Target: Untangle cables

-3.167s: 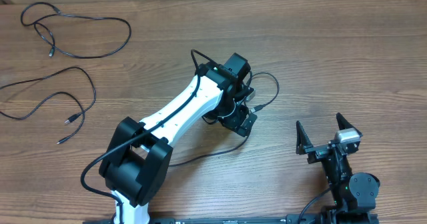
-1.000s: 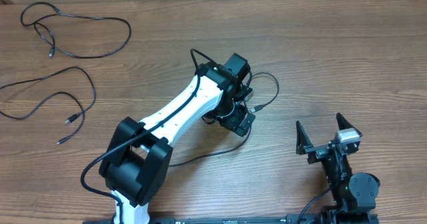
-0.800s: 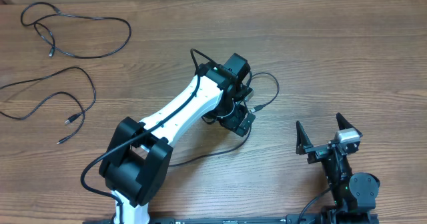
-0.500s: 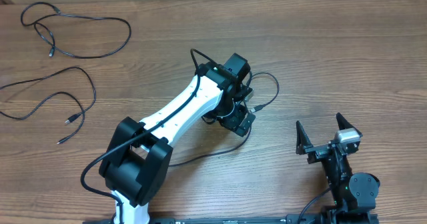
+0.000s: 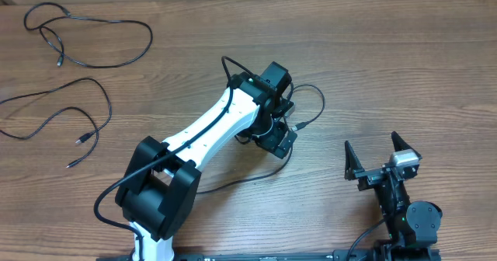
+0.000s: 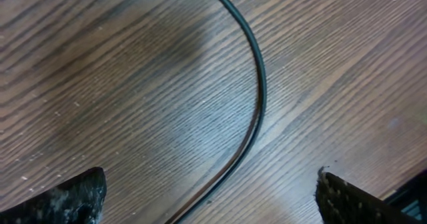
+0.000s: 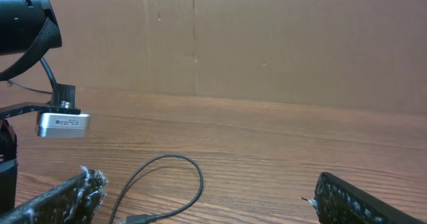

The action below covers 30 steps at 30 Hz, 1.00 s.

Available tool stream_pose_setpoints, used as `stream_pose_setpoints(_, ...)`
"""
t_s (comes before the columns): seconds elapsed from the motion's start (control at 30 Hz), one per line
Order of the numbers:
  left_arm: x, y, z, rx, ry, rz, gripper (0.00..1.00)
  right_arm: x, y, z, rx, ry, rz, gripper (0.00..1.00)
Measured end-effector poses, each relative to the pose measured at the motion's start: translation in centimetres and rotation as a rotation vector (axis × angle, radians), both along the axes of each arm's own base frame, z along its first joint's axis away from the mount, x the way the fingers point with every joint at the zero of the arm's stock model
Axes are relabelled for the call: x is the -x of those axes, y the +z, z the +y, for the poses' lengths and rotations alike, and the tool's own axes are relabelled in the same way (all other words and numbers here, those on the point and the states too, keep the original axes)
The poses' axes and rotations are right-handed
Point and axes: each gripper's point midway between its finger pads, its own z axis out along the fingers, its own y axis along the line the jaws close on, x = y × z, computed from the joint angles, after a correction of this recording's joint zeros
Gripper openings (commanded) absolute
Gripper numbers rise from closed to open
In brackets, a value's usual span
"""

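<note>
Left gripper (image 6: 213,201), fingers spread, straddles one cable (image 6: 259,91) mid-bench; right gripper (image 5: 377,154), likewise spread, at near-right edge; two loose cables (image 5: 68,12) far-left.

right gripper (image 7: 207,189): jaws spread wide, tips at the lower corners | cable (image 7: 175,158): thin black loop lying on wooden table (image 7: 300,151), plug (image 7: 137,219) at the near end | far left: other arm (image 7: 20,24), silver camera module (image 7: 63,124) on bracket | behind: cardboard wall (image 7: 267,44)
</note>
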Motion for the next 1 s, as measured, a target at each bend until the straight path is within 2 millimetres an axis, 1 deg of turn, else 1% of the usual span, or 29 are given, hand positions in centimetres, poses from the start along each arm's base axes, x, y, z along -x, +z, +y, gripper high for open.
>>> stream_pose_setpoints(0.33,0.0,-0.1,0.0,0.003,-0.006,0.000,0.99,0.0,0.0,0.0,0.000,0.000,0.000,1.00)
stream_pose_setpoints(0.43,0.2,-0.8,0.1,0.003,-0.003,0.001,1.00,0.0,0.0,0.0,0.000,0.000,0.000,1.00)
stream_pose_setpoints(0.5,0.6,-1.7,0.3,0.000,0.002,0.012,1.00,0.0,0.0,0.0,0.000,0.000,0.000,1.00)
stream_pose_setpoints(0.57,1.3,-2.8,0.8,-0.012,0.009,0.032,1.00,0.0,0.0,0.0,0.000,0.000,0.000,1.00)
stream_pose_setpoints(0.6,2.1,-3.8,1.3,-0.031,0.017,0.059,1.00,0.0,0.0,0.0,0.000,0.000,0.000,1.00)
stream_pose_setpoints(0.7,2.9,-4.9,1.5,-0.039,0.011,0.068,1.00,0.0,0.0,0.0,0.000,0.000,0.001,1.00)
stream_pose_setpoints(0.8,3.6,-5.5,1.4,-0.048,-0.001,0.076,1.00,0.0,0.0,0.0,0.000,0.000,0.001,1.00)
stream_pose_setpoints(1.0,3.9,-5.7,1.1,-0.103,-0.030,0.025,1.00,0.0,0.0,0.0,0.000,0.000,0.000,1.00)
